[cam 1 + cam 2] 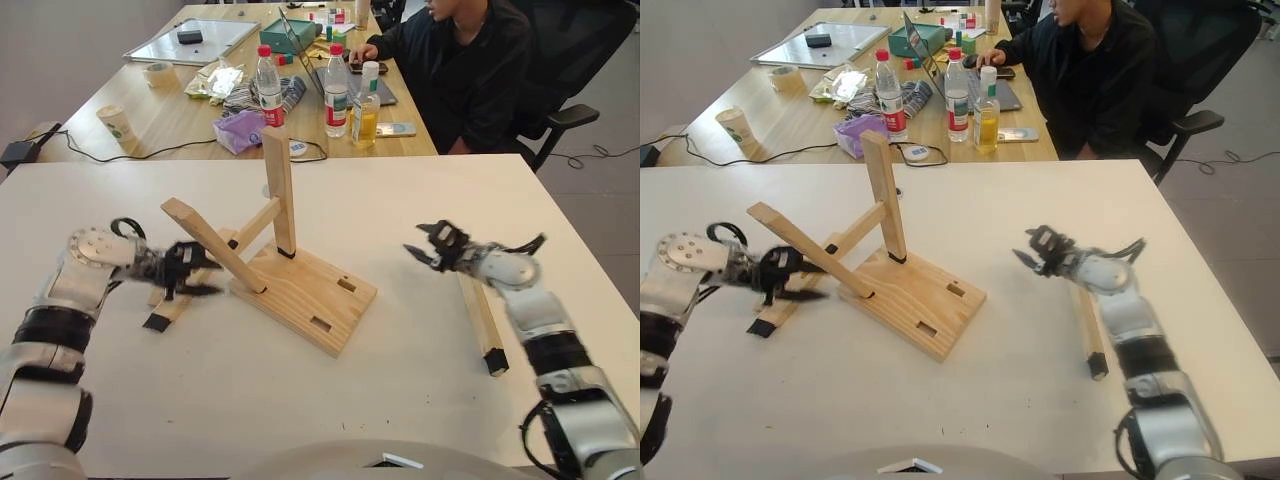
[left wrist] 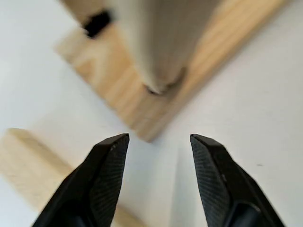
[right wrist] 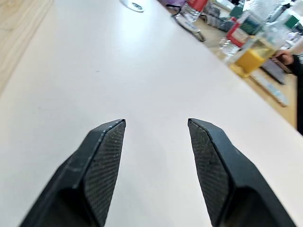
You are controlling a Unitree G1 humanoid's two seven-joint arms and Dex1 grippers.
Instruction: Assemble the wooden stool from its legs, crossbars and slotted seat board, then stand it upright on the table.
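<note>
— Left claw (image 2: 158, 139) partly open, empty; board (image 1: 320, 290) corner and tilted leg (image 1: 215, 245) just ahead.
— Step, likely?
— Seating that leg, probably. Grip low, near the board; rock upright like the straight leg (image 1: 280, 190), then press down squarely. No levering: might split soft-looking wood.
— Right claw (image 3: 156, 122)?
— Partly open too, holding nothing, over bare table (image 1: 400, 400); spare leg (image 1: 482, 325) just behind. Two slots (image 1: 345, 285) free on its side.
— Feel?
— Pale, smooth square bars, black end caps (image 1: 495, 362), flat rectangular board; perhaps slippery under ribbed pads (image 2: 106, 189).

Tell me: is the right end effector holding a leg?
No, the right end effector is open and empty above the table.
</note>
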